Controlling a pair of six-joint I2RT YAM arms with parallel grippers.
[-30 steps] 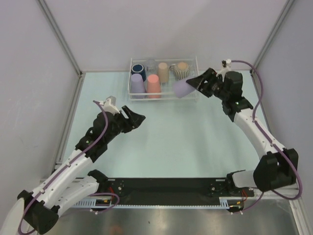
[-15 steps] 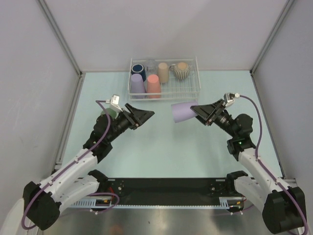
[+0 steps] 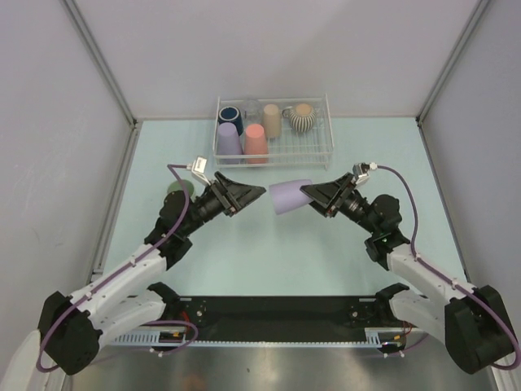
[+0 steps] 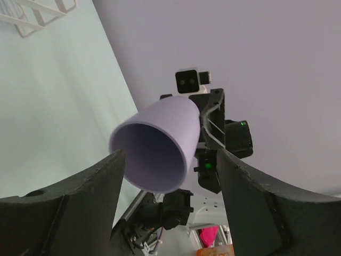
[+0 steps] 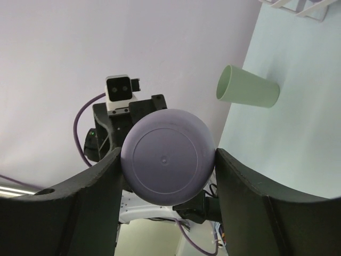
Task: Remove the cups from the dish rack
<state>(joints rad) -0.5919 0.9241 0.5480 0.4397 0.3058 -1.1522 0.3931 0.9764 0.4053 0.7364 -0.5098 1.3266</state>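
Note:
My right gripper (image 3: 316,196) is shut on a lavender cup (image 3: 291,196) and holds it on its side in the air over the table's middle, mouth toward the left arm. In the right wrist view the cup's base (image 5: 168,157) sits clamped between both fingers. My left gripper (image 3: 254,192) is open, its tips just short of the cup's mouth (image 4: 157,154). The white wire dish rack (image 3: 317,147) at the back holds a navy mug (image 3: 230,115), clear cup (image 3: 251,107), tan cup (image 3: 271,120), ribbed beige mug (image 3: 304,116), lavender cup (image 3: 229,142) and salmon-pink cup (image 3: 256,142).
A pale green cup (image 3: 177,189) stands on the table at the left, partly hidden behind my left arm; it also shows in the right wrist view (image 5: 248,88). Grey walls enclose the table on three sides.
My right arm carried the lavender cup from the rack's front down and left toward the table's middle. My left gripper moved right and now faces the cup's mouth.

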